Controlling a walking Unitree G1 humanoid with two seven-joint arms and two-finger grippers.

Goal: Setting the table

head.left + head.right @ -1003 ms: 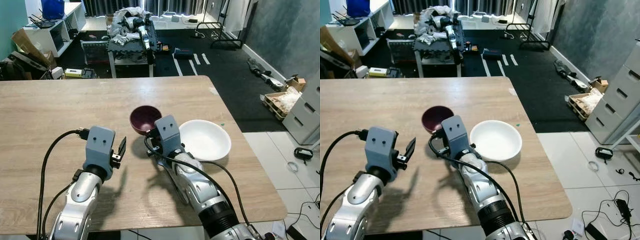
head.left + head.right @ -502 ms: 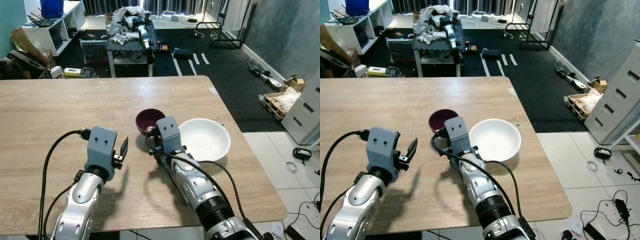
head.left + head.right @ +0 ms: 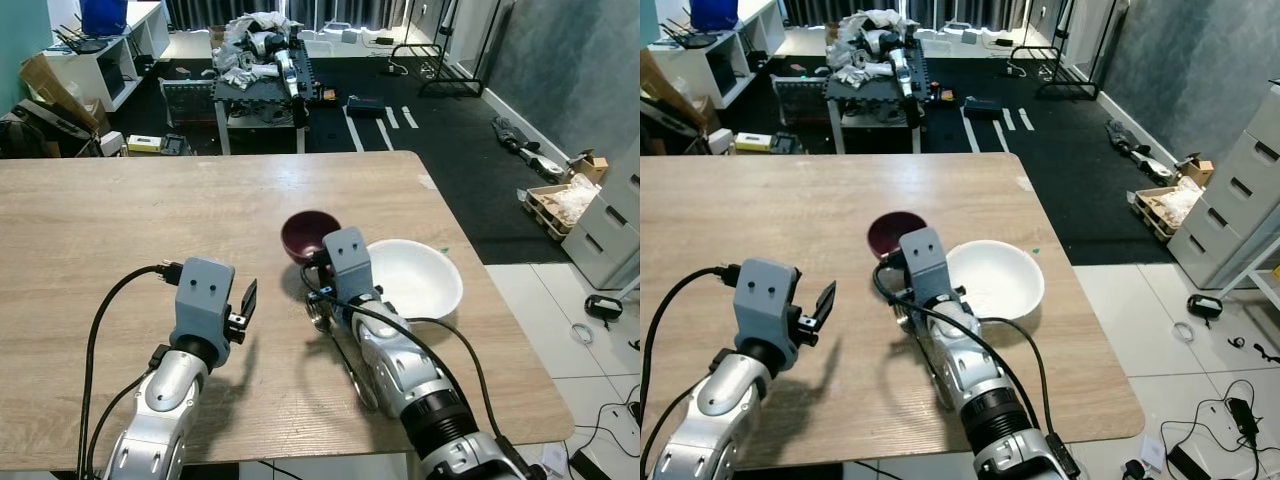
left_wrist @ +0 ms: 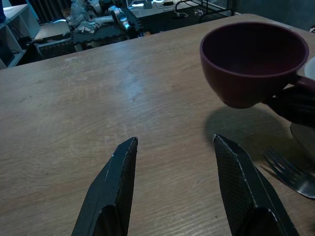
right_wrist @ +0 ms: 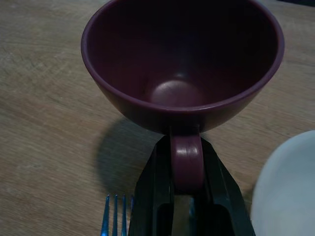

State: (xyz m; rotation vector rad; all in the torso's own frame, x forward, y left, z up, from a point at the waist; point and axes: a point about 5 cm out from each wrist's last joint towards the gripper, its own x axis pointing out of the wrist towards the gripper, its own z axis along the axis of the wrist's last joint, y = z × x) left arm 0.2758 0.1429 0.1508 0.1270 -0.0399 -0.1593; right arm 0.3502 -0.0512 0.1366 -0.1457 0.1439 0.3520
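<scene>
We are holding the cup (image 5: 182, 73) by its handle, our right gripper (image 5: 186, 162) pinching that handle between both black fingers. The cup is hanging just above the table (image 3: 120, 220), casting a shadow on the wood, right beside the white bowl (image 3: 415, 280). A fork (image 4: 288, 172) is lying on the table under the right arm, near the bowl. Our left gripper (image 4: 174, 182) is hovering over bare wood, fingers spread, pointing ahead, to the left of the cup.

cup (image 5: 182, 73): maroon | bowl (image 3: 420, 280): white | table (image 3: 120, 220): light wood grain
</scene>
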